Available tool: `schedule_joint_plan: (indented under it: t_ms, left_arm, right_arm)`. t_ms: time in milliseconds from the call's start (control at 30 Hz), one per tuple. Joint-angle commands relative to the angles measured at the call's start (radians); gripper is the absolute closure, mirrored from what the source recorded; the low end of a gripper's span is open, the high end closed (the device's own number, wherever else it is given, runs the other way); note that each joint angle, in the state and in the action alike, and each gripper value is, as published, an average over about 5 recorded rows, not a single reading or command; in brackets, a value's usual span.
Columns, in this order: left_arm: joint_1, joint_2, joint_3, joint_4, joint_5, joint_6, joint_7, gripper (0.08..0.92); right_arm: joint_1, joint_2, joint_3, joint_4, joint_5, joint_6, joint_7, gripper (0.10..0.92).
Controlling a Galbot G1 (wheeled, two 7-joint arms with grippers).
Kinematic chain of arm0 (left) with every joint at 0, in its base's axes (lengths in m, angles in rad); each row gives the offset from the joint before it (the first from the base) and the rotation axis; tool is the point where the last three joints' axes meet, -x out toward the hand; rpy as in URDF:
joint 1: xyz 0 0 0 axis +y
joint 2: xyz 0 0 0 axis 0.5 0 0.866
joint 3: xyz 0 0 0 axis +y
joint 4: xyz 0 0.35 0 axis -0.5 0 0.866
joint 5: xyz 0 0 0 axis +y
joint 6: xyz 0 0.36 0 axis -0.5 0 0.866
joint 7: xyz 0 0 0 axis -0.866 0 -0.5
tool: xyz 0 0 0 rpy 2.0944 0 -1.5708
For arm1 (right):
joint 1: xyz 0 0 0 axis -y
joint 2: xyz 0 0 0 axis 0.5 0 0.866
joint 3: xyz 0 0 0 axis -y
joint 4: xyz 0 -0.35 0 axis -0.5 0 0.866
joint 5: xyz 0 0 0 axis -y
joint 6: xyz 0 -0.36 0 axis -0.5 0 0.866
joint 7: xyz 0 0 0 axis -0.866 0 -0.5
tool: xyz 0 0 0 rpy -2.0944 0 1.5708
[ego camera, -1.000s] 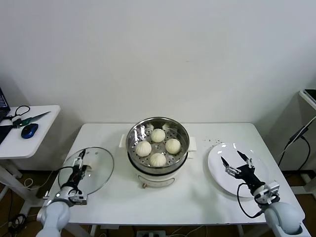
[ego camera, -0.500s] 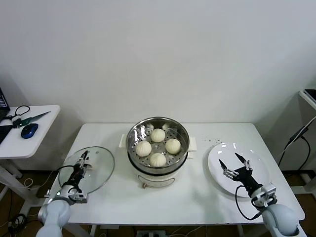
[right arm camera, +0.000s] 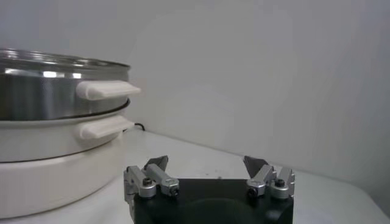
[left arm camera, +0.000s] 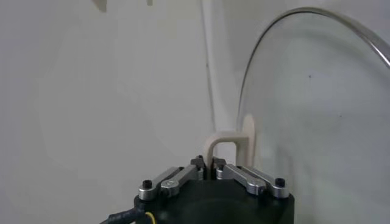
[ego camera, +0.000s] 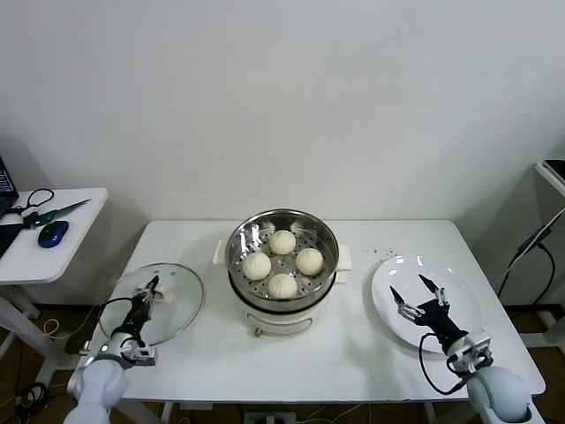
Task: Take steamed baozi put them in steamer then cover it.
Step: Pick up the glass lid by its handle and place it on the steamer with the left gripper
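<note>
On table (ego camera: 353,353), left gripper (ego camera: 147,293) fingers pinch cover (ego camera: 177,305) handle.

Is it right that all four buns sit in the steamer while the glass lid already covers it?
Not quite. The four buns are in the steamer, but the head view shows the glass lid lying on the table to its left, its handle pinched by the left claw.
</note>
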Motion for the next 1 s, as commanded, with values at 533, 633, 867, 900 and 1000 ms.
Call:
schedule_joint_plan:
  t_ms: [533,633,867,900,1000]
  left_arm:
    - [0.355,0.097,0.039,-0.695,-0.187,0.387,0.115,0.85]
    - [0.375,0.137,0.049,-0.763,-0.182,0.479,0.153,0.85]
    - [0.339,0.27,0.152,-0.835,-0.241,0.683,0.205,0.85]
    - [0.327,0.29,0.173,-0.844,-0.252,0.715,0.212,0.85]
    - [0.28,0.36,0.251,-0.87,-0.288,0.816,0.241,0.85]
  right_arm:
    - [0.013,-0.013,0.007,-0.025,-0.015,0.016,-0.007,0.203]
    - [0.017,-0.028,0.001,-0.027,-0.02,0.015,-0.006,0.203]
    - [0.047,-0.06,-0.014,-0.058,-0.03,0.019,-0.006,0.203]
    - [0.051,-0.062,-0.016,-0.063,-0.031,0.02,-0.006,0.203]
    - [0.064,-0.065,-0.026,-0.079,-0.032,0.022,-0.007,0.203]
